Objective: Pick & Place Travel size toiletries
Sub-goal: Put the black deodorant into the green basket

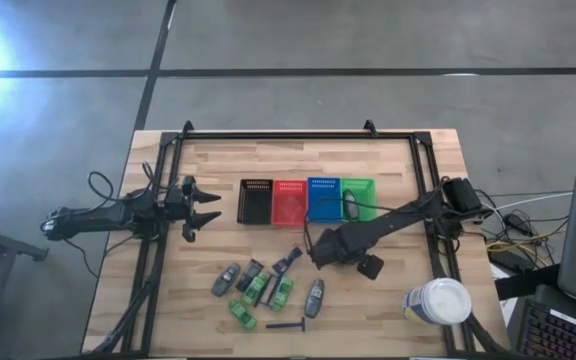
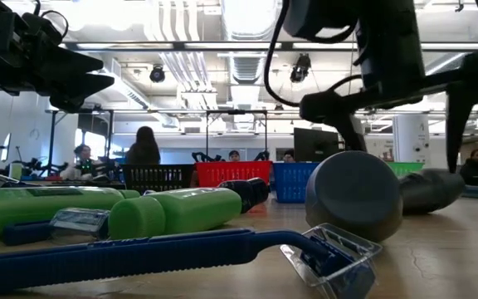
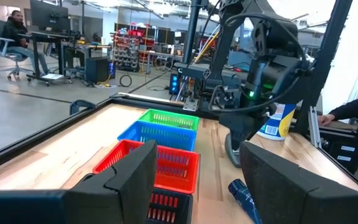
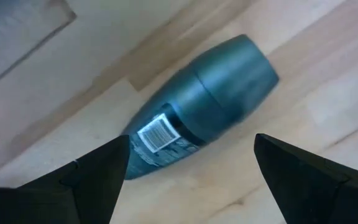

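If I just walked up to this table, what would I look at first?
Probably the row of four little baskets in the middle of the table: black, red, blue and green. Next, the right gripper, open, right above a grey tube, beside the toiletries scattered by the near edge.

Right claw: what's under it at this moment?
Under the open right claw a grey toiletry bottle lies on its side on the wooden table, barcode label up. Whatever is beneath the bottle is covered.

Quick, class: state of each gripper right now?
Left gripper: open, empty, beside the baskets.
Right gripper: open, empty, above a grey tube.
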